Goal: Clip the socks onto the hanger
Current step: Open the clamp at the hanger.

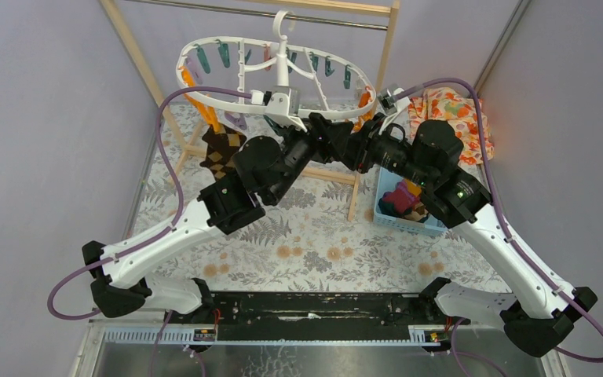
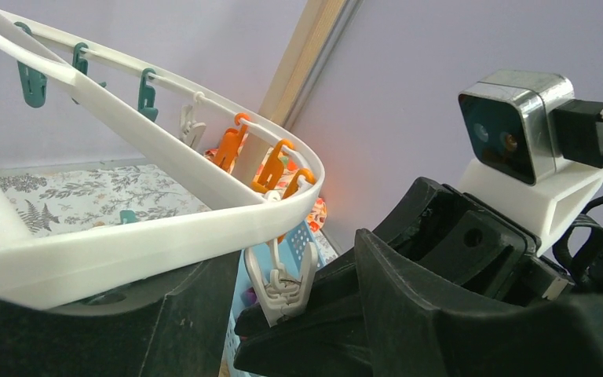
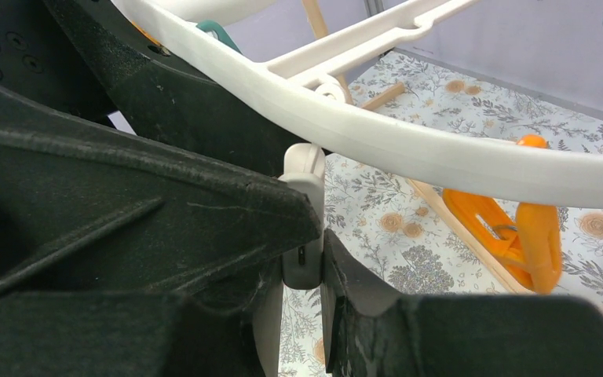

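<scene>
At the right end of the stiff white plastic oval hanger (image 2: 126, 118) the right claw (image 3: 310, 236) pinches a white peg (image 3: 302, 196), the left claw (image 2: 294, 271) in a state I cannot tell, while the limp dark brown checked sock (image 1: 221, 153), best gripped at its cuff, hangs below the left end

Pale lilac walls (image 1: 39, 118) closed in the table (image 1: 126, 345) on three sides under soft, even light. A grey cloth (image 1: 314, 243) printed with ferns and rust-coloured flowers covered the tabletop. A wooden rack (image 1: 137, 59) stood at the back, a metal rail (image 1: 228, 9) running across its top. A blue basket (image 1: 385, 210) sat to the right beside the rack's foot, and an orange floral cloth (image 1: 455, 110) lay bunched near the right-hand wall. A black bar (image 1: 314, 306) ran along the near edge.
</scene>
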Robot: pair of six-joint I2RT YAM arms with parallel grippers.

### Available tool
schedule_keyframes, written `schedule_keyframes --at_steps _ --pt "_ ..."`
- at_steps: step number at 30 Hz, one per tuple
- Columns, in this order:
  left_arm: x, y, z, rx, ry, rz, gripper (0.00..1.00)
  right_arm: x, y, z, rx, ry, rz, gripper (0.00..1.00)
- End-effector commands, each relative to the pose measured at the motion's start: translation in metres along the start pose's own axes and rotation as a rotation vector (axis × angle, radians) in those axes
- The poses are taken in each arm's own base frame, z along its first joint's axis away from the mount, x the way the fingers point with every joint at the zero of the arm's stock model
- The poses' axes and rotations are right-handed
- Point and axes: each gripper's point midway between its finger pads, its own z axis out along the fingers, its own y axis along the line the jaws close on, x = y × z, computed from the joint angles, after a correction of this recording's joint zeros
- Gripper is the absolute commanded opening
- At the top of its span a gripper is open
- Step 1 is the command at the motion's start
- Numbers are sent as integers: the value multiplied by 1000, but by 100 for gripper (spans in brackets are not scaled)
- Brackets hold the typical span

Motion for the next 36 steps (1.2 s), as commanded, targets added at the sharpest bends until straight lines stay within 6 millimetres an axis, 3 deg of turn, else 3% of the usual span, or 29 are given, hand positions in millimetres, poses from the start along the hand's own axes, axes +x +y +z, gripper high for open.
schedule_keyframes --at_steps 1,4,6,15,17,19,25,28,36 --pt "6 2 -4 17 19 31 62 -31 27 -9 -86 -83 -32 0" --pt "4 4 -9 16 8 27 56 -32 28 -9 -95 -86 -30 0" --pt "2 5 -11 17 5 26 38 -32 29 -8 -100 -86 -26 0" --pt "3 6 -12 17 6 28 13 -30 30 -8 -107 -82 -21 0" --pt "3 6 -12 18 8 32 2 -28 28 -8 -103 -78 -24 0" --pt "4 6 -11 18 9 36 0 -26 28 -8 -104 -77 -33 1" --pt "5 7 -11 16 12 37 0 -21 23 -16 -80 -79 -58 51" --pt "3 7 -13 15 7 36 0 -11 12 -22 -22 -67 -63 60" --pt "-1 12 -23 13 3 38 0 8 -17 -61 162 -77 -71 65"
